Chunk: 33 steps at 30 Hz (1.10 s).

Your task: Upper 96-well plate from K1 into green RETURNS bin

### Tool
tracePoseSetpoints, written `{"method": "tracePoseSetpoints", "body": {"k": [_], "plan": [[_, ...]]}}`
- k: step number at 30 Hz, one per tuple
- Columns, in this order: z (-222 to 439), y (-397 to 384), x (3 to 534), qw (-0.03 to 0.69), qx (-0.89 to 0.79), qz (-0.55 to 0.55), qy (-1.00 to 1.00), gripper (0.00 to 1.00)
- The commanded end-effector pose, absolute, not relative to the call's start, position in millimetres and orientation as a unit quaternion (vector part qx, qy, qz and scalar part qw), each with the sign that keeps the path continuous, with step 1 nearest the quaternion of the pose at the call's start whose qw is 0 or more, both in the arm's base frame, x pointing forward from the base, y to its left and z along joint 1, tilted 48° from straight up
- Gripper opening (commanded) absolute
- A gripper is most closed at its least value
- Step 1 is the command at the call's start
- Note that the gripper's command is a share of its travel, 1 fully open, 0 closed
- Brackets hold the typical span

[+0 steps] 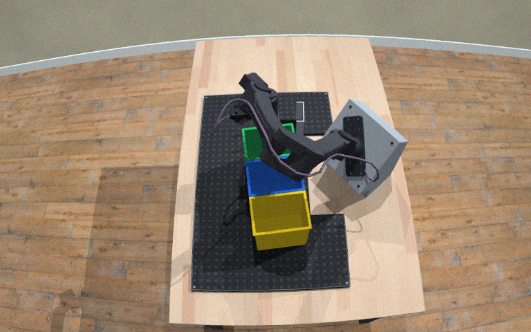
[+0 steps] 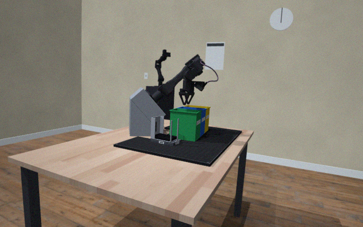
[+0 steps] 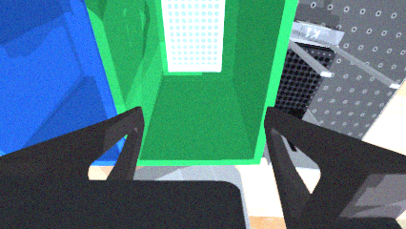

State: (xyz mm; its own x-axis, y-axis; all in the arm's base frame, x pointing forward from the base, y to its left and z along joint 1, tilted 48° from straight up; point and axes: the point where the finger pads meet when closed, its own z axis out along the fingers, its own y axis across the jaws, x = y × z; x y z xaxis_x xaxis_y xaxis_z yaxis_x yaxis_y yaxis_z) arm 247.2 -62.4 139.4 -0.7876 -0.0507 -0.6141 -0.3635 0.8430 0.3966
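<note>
Leaning inside green bin [image 3: 248, 72], plate [image 3: 192, 35] below open gripper [image 3: 202, 126].

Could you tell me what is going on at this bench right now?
The arm's gripper hangs open and empty above the green bin. A white well plate leans against the wall inside that bin. A dark plate sits in the K1 rack beside it. The blue bin and yellow bin stand upright.
</note>
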Motion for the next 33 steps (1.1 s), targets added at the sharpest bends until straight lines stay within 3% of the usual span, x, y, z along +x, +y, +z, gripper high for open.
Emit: {"method": "tracePoseSetpoints", "body": {"k": [1,33], "plan": [[149.4,-68.9,246.6,0.312,-0.112,0.261,0.907,0.82],[152.8,-68.5,246.2,0.316,-0.115,0.255,0.906,0.82]]}}
